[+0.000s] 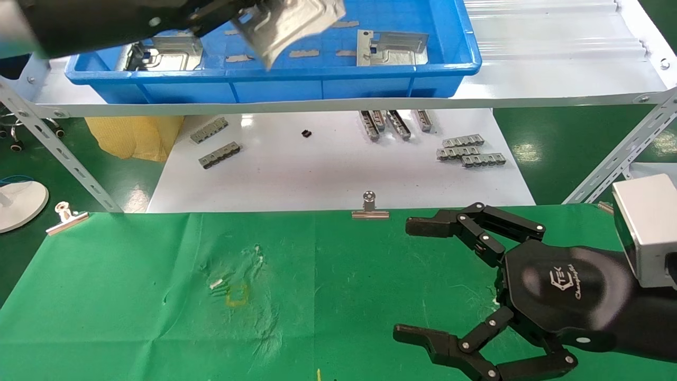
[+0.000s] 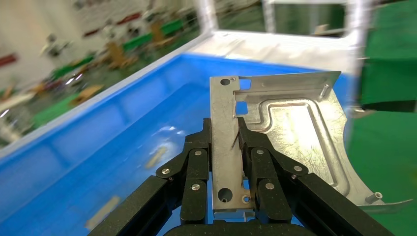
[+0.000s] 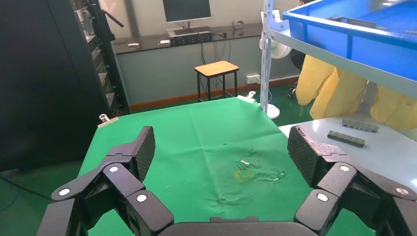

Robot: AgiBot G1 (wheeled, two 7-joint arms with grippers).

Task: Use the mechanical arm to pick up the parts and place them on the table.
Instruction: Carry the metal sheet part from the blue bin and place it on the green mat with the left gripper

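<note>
Left gripper above the blue bin, its black linkage fingers clamped on the bent edge strip of one stamped steel plate. In the head view we see this plate raised clear of the bin, tilted, over its middle, with the bin on the white shelf beyond the far edge of the green table.

To carry out the transfer well, we judge that the plate should be lifted high enough for its free corner to pass the bin's front wall and the shelf lip. It should then be brought toward the middle of the green cloth, lowered until flat, and only then released. The grip takes one narrow edge only, so we expect the plate may swing or slip under quick motion; a slow, level carry seems wise.

Right gripper near the right end of the table, hovering high over the cloth, fingers spread wide and holding nothing.

Contents of the bin: one plate at its left end, another toward its right end, and small grey patches on the floor between them. No plate lies on the green cloth yet, so we judge the task to be at an early stage.
</note>
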